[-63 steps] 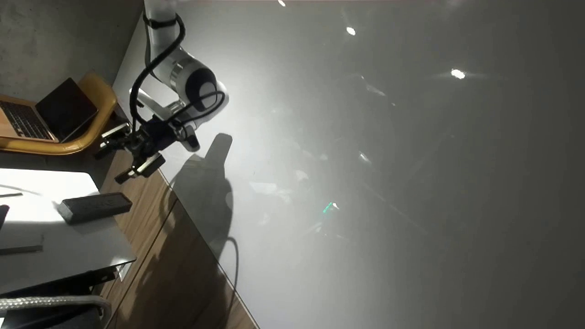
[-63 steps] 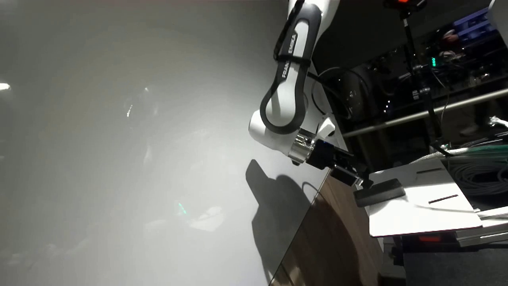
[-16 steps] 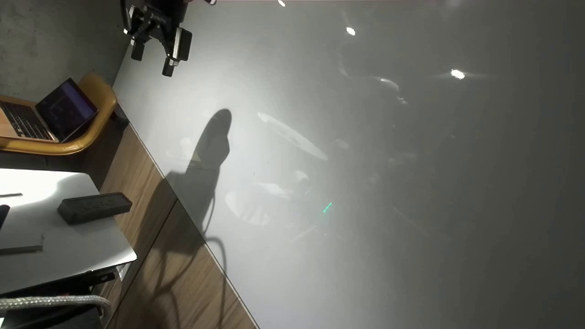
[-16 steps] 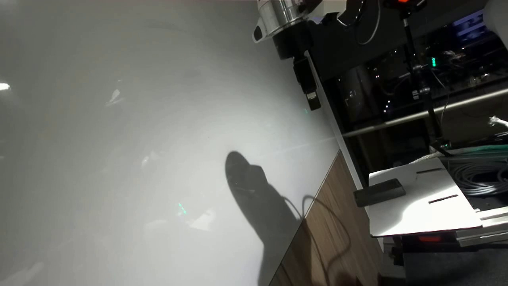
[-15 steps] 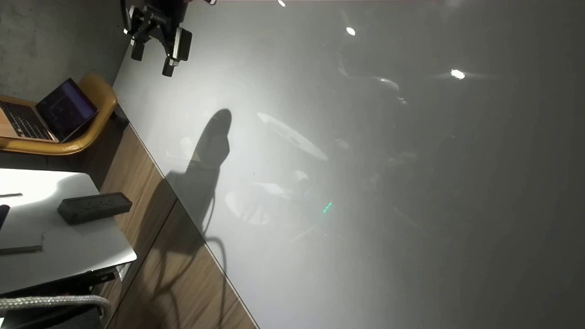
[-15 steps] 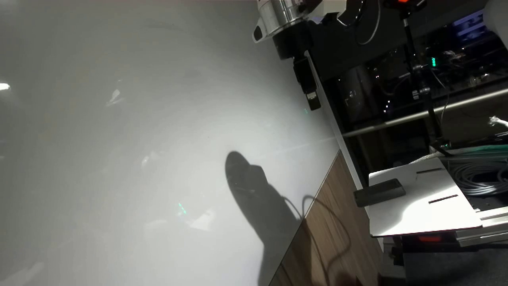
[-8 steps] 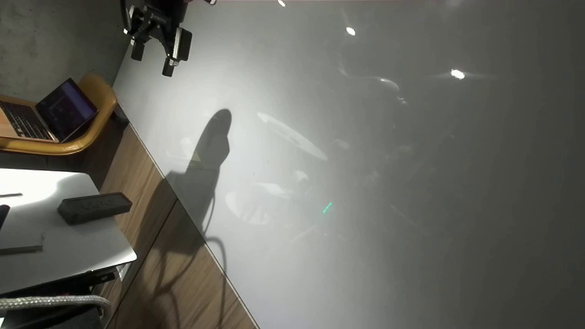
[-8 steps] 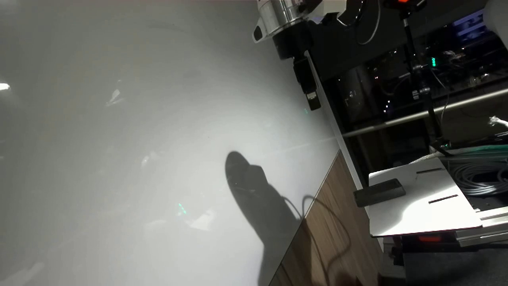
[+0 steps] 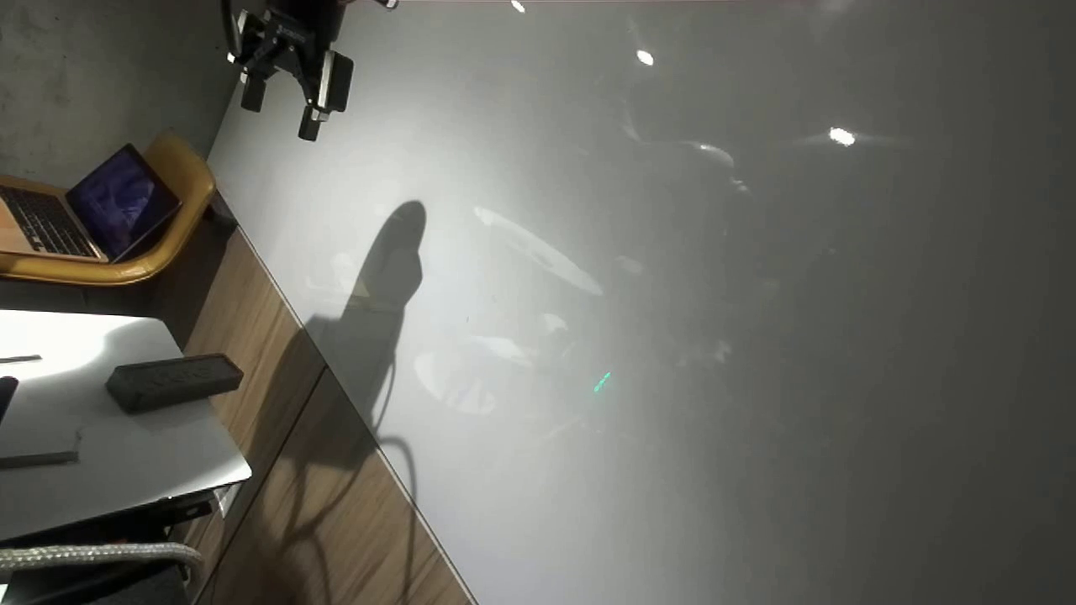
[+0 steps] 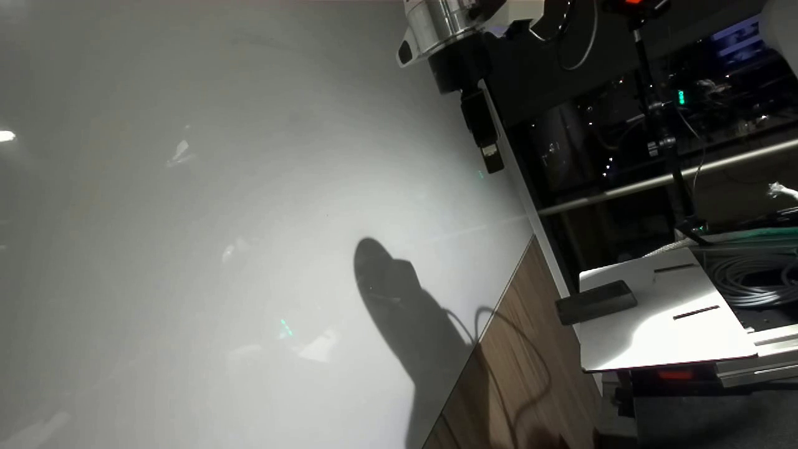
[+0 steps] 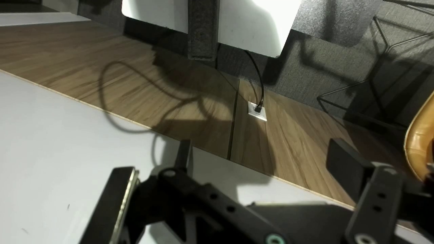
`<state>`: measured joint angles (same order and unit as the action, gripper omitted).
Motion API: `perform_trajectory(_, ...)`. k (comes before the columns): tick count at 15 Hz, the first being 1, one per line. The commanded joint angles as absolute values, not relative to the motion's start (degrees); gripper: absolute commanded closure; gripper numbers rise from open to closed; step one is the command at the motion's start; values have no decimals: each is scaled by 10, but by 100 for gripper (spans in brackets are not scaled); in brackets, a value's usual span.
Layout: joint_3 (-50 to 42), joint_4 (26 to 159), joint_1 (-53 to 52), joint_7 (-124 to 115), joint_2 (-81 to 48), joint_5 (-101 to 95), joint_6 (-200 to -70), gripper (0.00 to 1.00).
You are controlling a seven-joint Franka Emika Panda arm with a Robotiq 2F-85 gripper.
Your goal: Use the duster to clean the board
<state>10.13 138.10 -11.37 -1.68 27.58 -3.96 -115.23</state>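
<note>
The duster [image 9: 175, 382] is a dark grey oblong block. It lies on the small white table and sticks out over its edge, as it also shows in an exterior view [image 10: 596, 302] and at the top of the wrist view [image 11: 202, 32]. The board [image 9: 672, 420] is large, glossy and white-grey, with reflections and the arm's shadow. It also fills much of an exterior view [image 10: 218, 262]. Small dark marks show on it in the wrist view [image 11: 68, 206]. My gripper [image 9: 281, 109] is open and empty, well above the duster and apart from it; its fingers [image 11: 264, 161] are wide apart.
The small white table [image 9: 151, 454] stands beside wood panelling [image 9: 336, 521] that borders the board. A laptop [image 9: 122, 202] lies on a yellow chair [image 9: 197, 181]. A braided hose [image 9: 101, 553] runs below the table. A camera stand [image 10: 661, 118] stands behind the table.
Since about four seconds ago my open gripper has moved up and away from near the duster, which has stayed in place. In the last second the arm has not moved; the laptop screen changed.
</note>
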Motion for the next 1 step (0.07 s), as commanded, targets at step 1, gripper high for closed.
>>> perform_trajectory(1,104,1380,-111,-16,276,-38,-1151,0)
